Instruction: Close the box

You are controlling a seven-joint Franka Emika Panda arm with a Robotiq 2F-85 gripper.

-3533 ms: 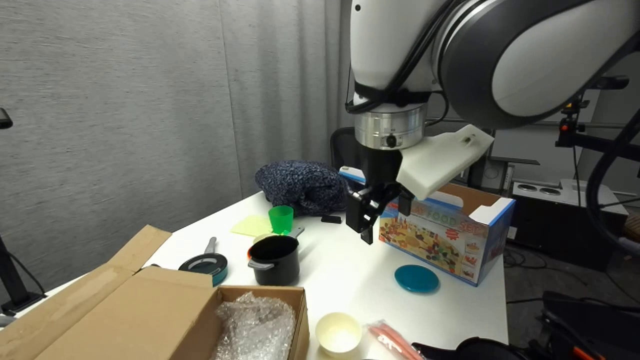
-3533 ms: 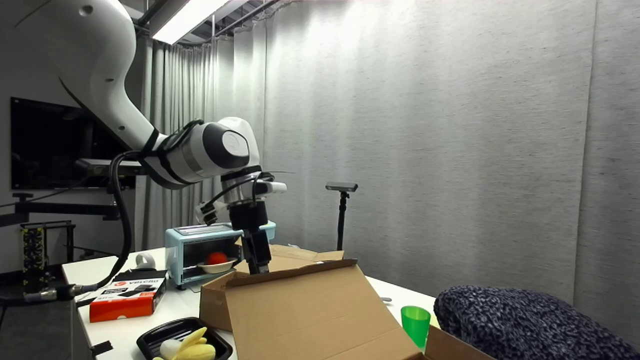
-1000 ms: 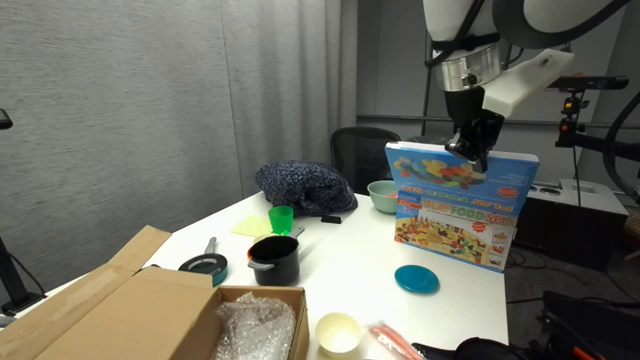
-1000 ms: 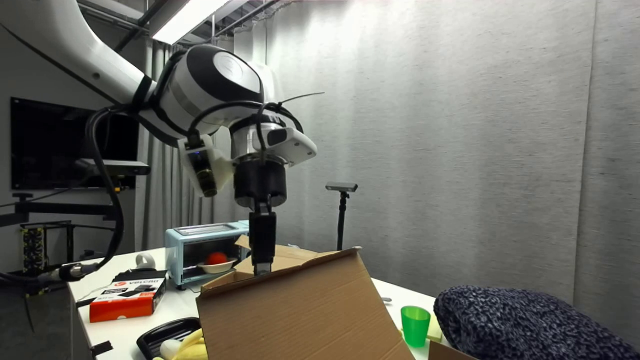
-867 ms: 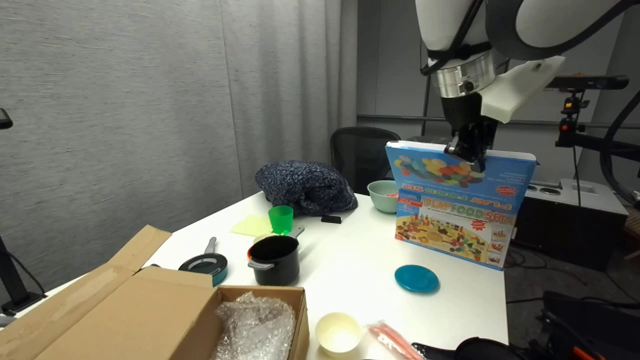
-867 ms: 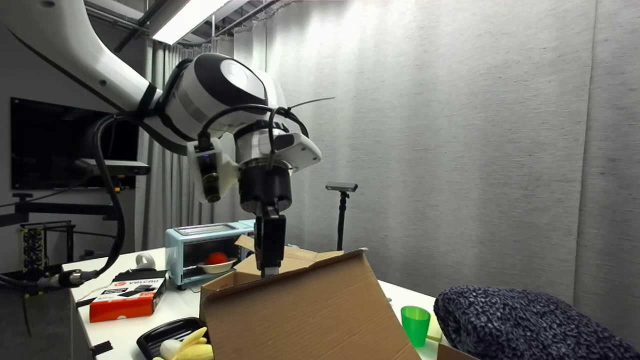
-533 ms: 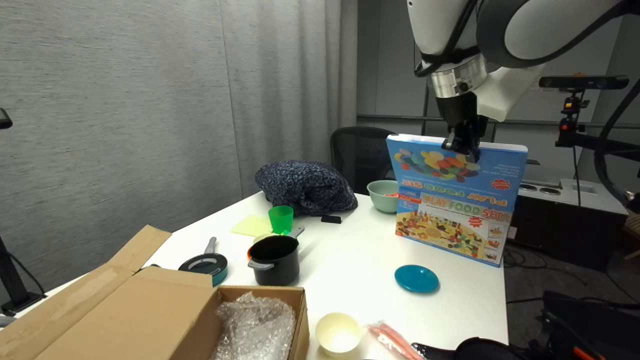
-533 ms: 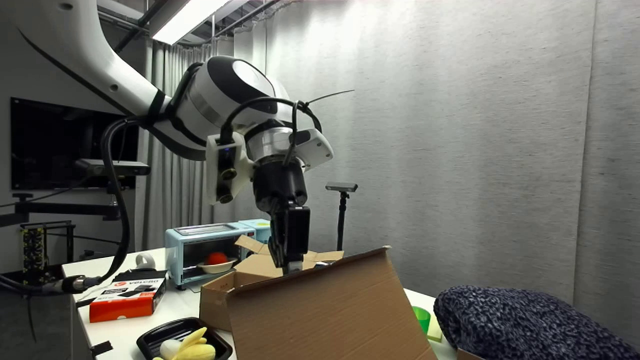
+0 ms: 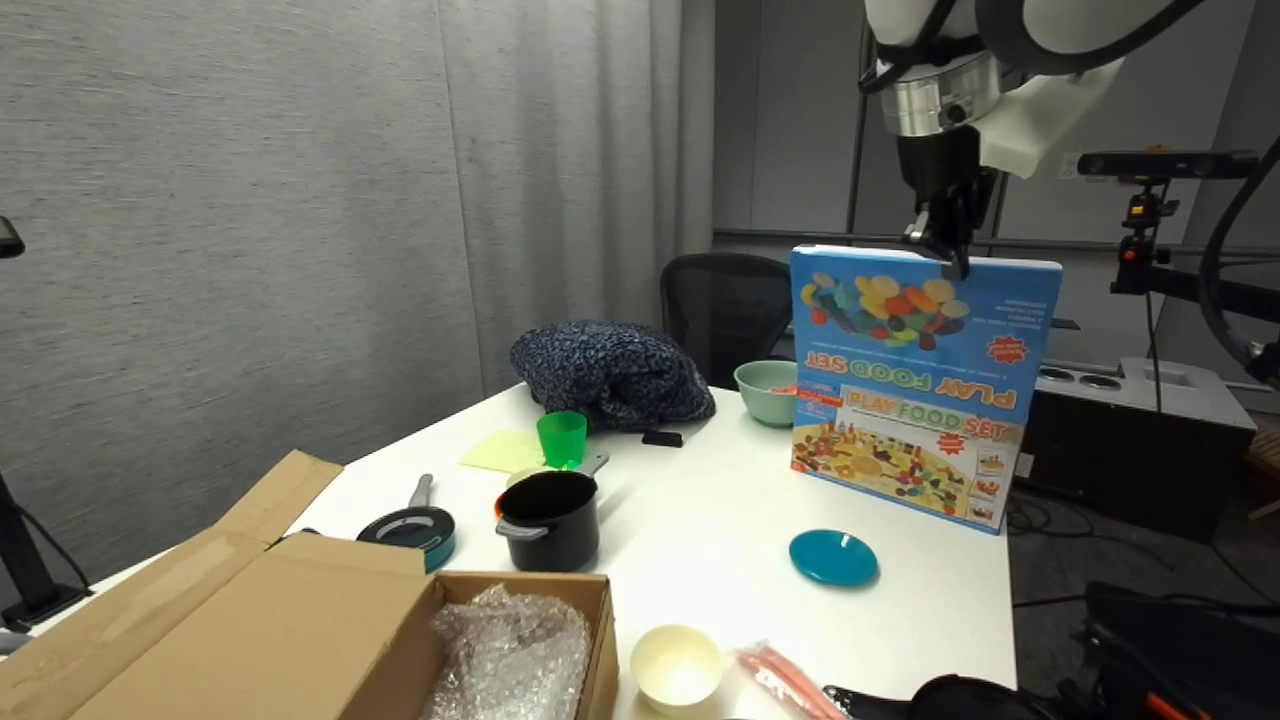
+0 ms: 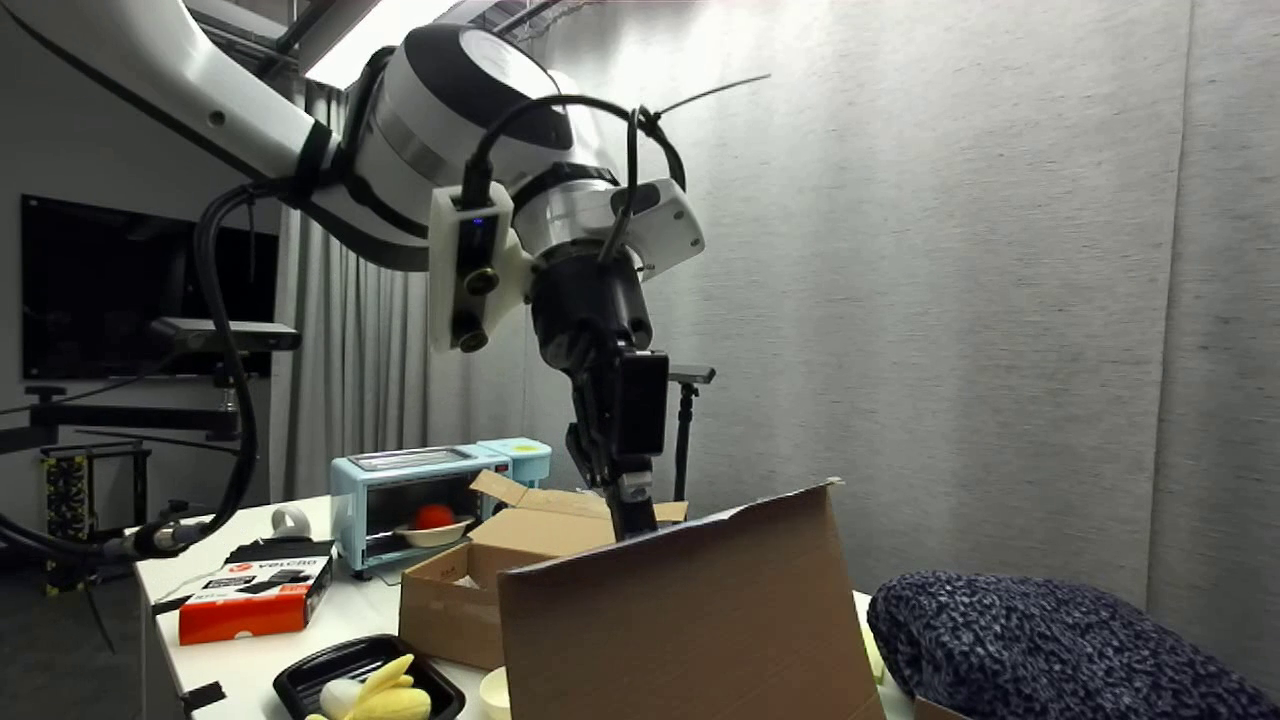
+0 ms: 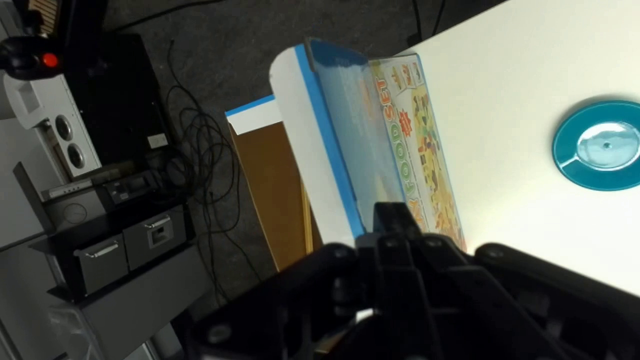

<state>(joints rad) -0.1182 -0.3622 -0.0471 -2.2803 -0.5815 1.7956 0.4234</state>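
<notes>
The box [image 9: 890,460], printed with colourful play food, stands near the table's edge. Its lid [image 9: 900,340] rises nearly upright from the front panel's top edge, print upside down; an exterior view shows the lid's brown inner face [image 10: 690,630]. My gripper [image 9: 955,268] is shut with nothing between its fingers. Its fingertips sit on the lid's printed side, close against the top edge. From behind, the lid hides the tips of the gripper [image 10: 632,515]. In the wrist view, the white lid edge [image 11: 312,145] runs left of the shut gripper [image 11: 397,220], and the brown inside [image 11: 267,190] lies beyond it.
A teal disc [image 9: 833,557] lies in front of the box and a green bowl [image 9: 768,393] stands beside it. Farther off are a black pot [image 9: 550,525], a dark cloth bundle [image 9: 612,372] and a brown carton [image 9: 600,650] with bubble wrap. The table's edge runs close by the box.
The lid has swung up from an outward lean to nearly upright, showing more print. My gripper has risen along with its top edge and closed. The box's base has shifted slightly.
</notes>
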